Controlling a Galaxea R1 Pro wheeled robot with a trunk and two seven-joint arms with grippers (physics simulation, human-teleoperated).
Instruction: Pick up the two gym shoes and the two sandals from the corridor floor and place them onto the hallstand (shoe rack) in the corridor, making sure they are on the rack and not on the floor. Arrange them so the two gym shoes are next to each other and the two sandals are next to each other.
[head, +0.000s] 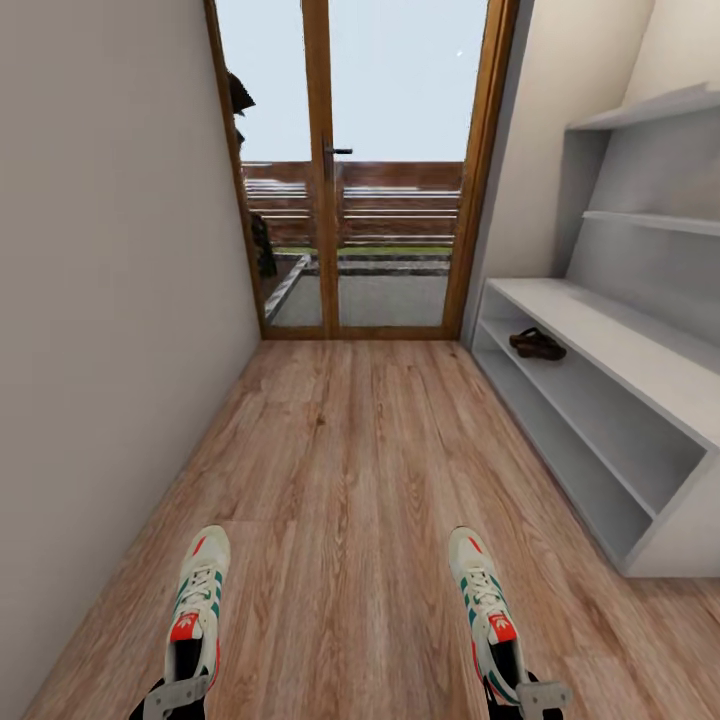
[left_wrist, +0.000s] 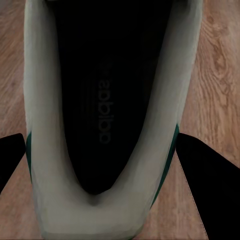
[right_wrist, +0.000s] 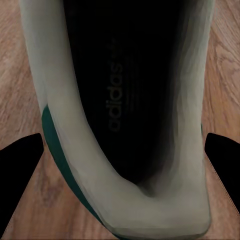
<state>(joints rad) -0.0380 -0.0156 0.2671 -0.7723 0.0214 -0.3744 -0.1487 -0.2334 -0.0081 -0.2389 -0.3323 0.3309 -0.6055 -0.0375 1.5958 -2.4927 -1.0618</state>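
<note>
1. Hallstand (head: 640, 350), on your right: the sandals (head: 537, 344) lie on its upper open tier.
2. Left gripper (head: 172, 697): fingers (left_wrist: 10, 160) clamped on the left gym shoe (head: 198, 600) at its heel.
3. Right gripper (head: 530, 697): fingers clamped on the right gym shoe (head: 485, 600).
4. Ahead of you: corridor floor (head: 350, 450), glass door (head: 360, 170).

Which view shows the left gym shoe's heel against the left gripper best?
The left wrist view: the left gym shoe sits heel-first between the dark fingers of the left gripper, opening visible. The head view shows the whole shoe over the floor, gripper at its heel. The right wrist view shows the other shoe.
</note>
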